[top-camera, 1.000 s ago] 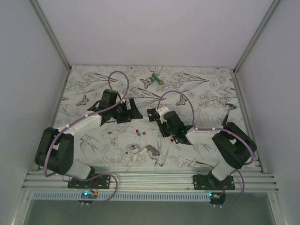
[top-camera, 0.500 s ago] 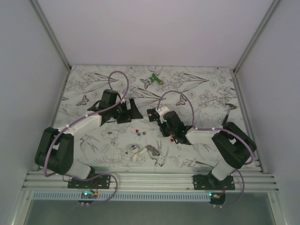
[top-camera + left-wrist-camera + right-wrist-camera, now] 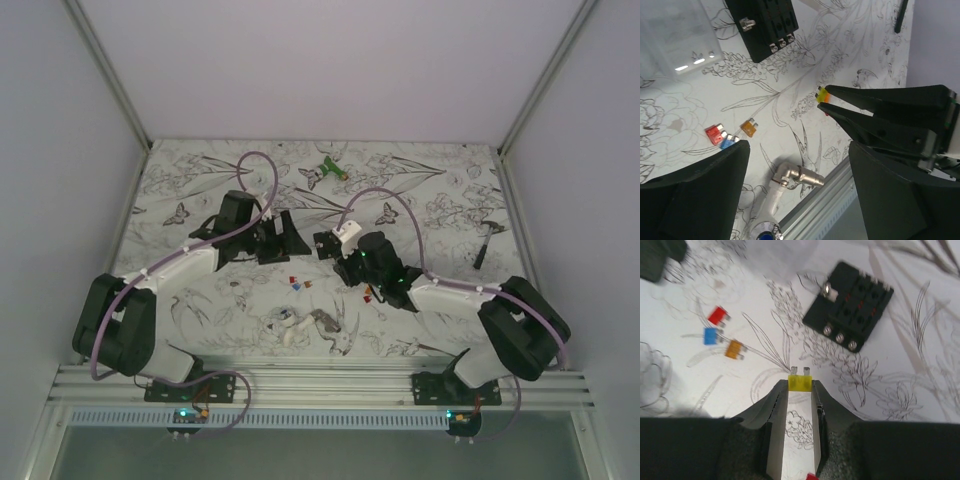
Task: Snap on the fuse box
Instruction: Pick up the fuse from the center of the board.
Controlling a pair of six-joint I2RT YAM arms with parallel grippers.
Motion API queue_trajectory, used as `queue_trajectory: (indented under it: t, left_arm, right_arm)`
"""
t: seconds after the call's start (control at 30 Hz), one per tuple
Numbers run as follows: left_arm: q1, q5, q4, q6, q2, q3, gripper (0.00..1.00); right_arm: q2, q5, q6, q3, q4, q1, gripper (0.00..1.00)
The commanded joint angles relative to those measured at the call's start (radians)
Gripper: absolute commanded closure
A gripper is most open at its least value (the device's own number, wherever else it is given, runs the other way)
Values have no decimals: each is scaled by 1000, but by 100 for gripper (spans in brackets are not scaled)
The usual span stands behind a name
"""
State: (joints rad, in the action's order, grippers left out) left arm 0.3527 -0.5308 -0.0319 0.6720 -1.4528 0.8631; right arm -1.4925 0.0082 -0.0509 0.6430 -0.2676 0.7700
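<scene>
Since the earlier frame my right elbow sits further right. My right gripper (image 3: 800,390) pinches a yellow fuse (image 3: 800,382); the fuse box (image 3: 847,305) lies upper right. Shallow grip may let the fuse twist off-slot.

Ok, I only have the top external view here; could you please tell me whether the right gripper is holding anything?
Observer: Yes, the right gripper is shut on a yellow fuse, pinched at the fingertips with its two prongs pointing outward.
Operator: Thank you. Is that fuse at the fuse box yet?
Observer: No. In the right wrist view the fuse box lies apart from the fuse, ahead of the fingertips and off to the right.
Operator: And is the left gripper carrying something?
Observer: No, the left gripper is open and holds nothing.
</scene>
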Motion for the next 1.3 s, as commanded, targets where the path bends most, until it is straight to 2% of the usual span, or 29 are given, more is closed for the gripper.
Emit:
queue_trajectory:
  t: [0.0, 0.23, 0.4, 0.53, 0.9, 1.27]
  left_arm:
    - [15, -67, -31, 33, 15, 12, 17]
    - [35, -120, -88, 69, 15, 13, 24]
    - [38, -148, -136, 98, 13, 4, 35]
    - [46, -165, -169, 118, 20, -4, 40]
    - [70, -173, -212, 159, 26, -26, 62]
    - [78, -173, -222, 175, 31, -36, 75]
  right_arm:
    - [66, -107, 49, 2, -100, 5, 73]
    - [150, -222, 57, -18, -191, 6, 72]
    - [174, -276, 57, -21, -215, 5, 72]
    - [179, -288, 53, -29, -235, 5, 72]
    - [176, -307, 26, -54, -310, 5, 72]
    - [160, -317, 14, -59, -355, 3, 72]
